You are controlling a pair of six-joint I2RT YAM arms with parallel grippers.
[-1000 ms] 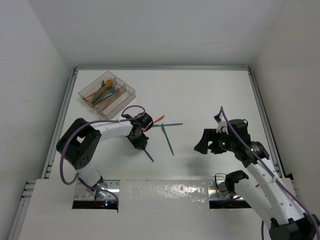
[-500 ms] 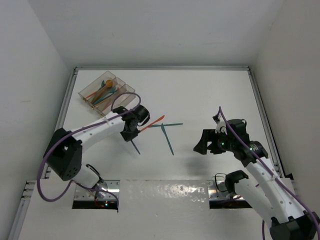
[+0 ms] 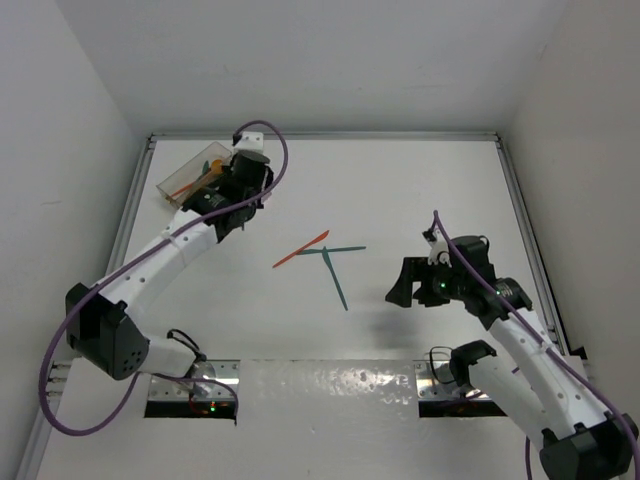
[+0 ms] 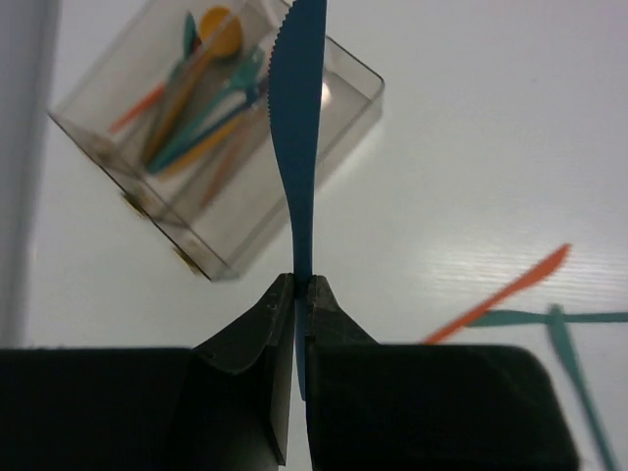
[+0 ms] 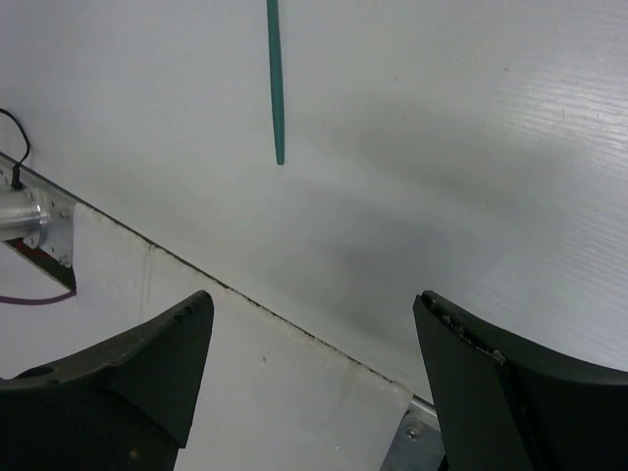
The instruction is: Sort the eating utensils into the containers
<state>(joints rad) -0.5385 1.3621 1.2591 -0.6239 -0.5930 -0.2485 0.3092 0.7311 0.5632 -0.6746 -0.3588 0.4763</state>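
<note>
top view: left gripper (image 3: 235, 186) hung over the tray (image 3: 178, 183); orange knife (image 3: 302, 249) and teal utensils (image 3: 340, 285) lay mid-worktop (image 3: 420, 190).
left wrist: gripper pinched dark blue knife (image 4: 297, 137) by its handle, blade toward the tray.
right wrist: right gripper (image 5: 312, 319) spread above the worktop, holding nothing.

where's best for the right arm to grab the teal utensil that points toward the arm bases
Take the thin near end of the slanted teal utensil, from straight above, closing across its width. It lies flat, and that end sits alone, while its far end lies close to the other teal utensil and the orange one.
</note>
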